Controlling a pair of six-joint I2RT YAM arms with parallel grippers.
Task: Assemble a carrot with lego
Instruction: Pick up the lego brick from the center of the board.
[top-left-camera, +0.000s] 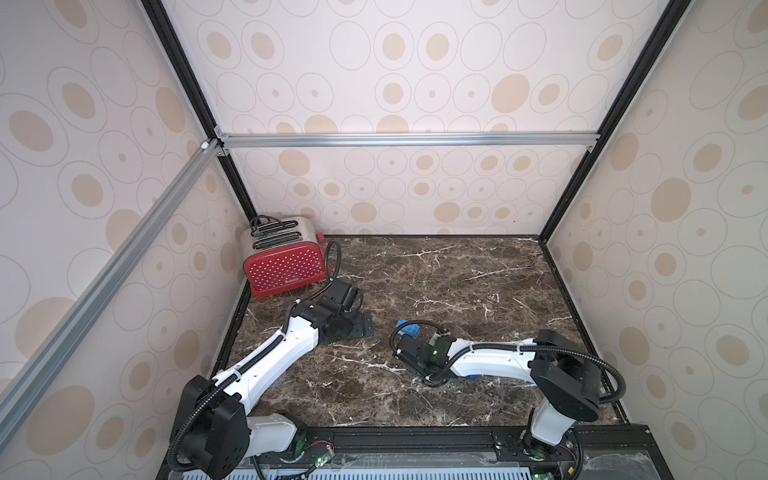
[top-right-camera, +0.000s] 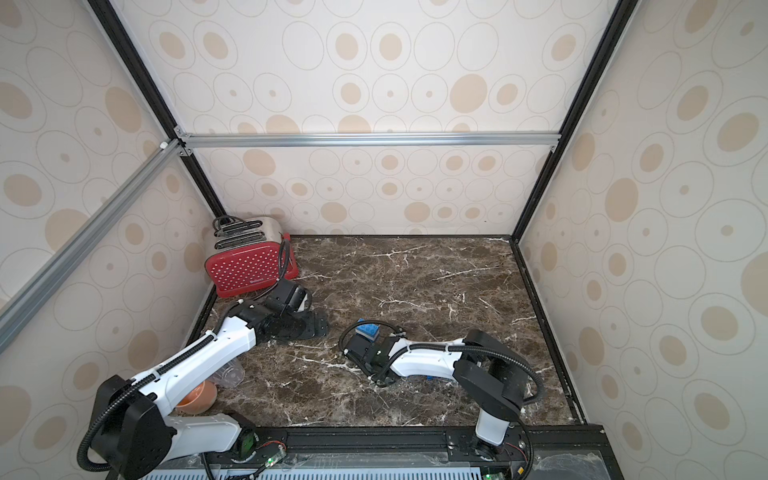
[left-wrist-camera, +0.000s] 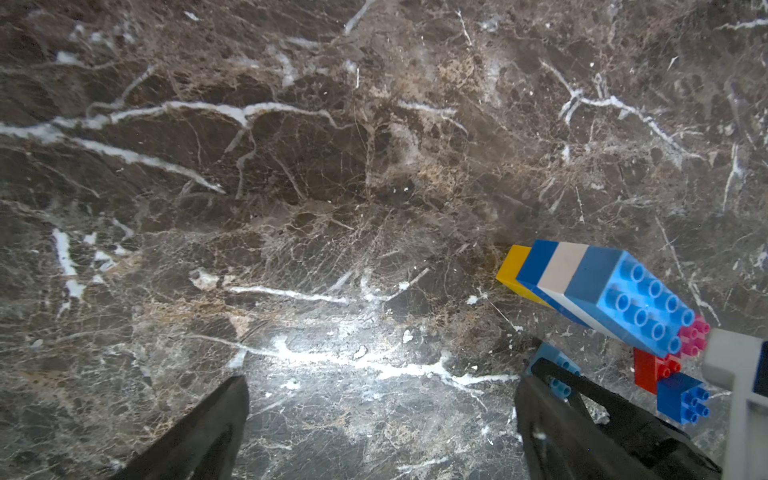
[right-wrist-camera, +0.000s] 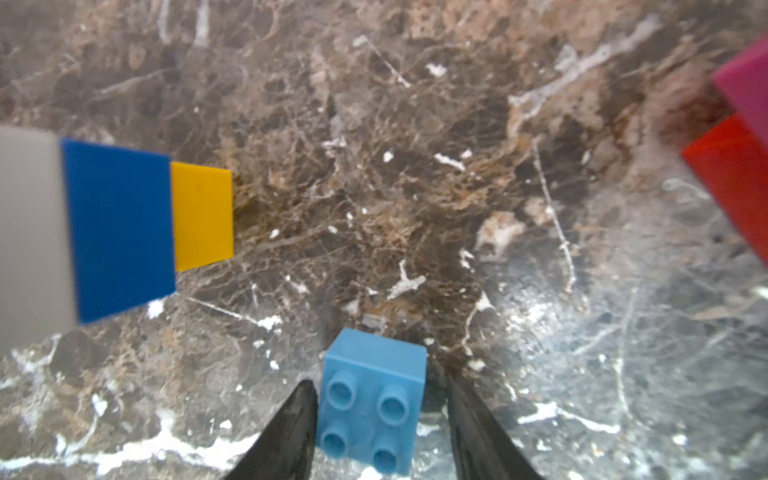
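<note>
Bricks of glossy plastic with round studs. Half-built carrot (left-wrist-camera: 582, 286) stands upright on its tip at lower right of the left wrist view: small yellow tip, then blue, white and blue slabs, on veined brown marble table (left-wrist-camera: 291, 166). At right edge of the right wrist view, blurred red brick (right-wrist-camera: 731, 174) and pink brick (right-wrist-camera: 748, 83). At bottom centre there, right gripper (right-wrist-camera: 378, 378) straddles a small square light blue brick (right-wrist-camera: 374, 399), set narrow; clamped or not, cannot tell. Over bare marble, left gripper (left-wrist-camera: 386, 378) gapes wide.
</note>
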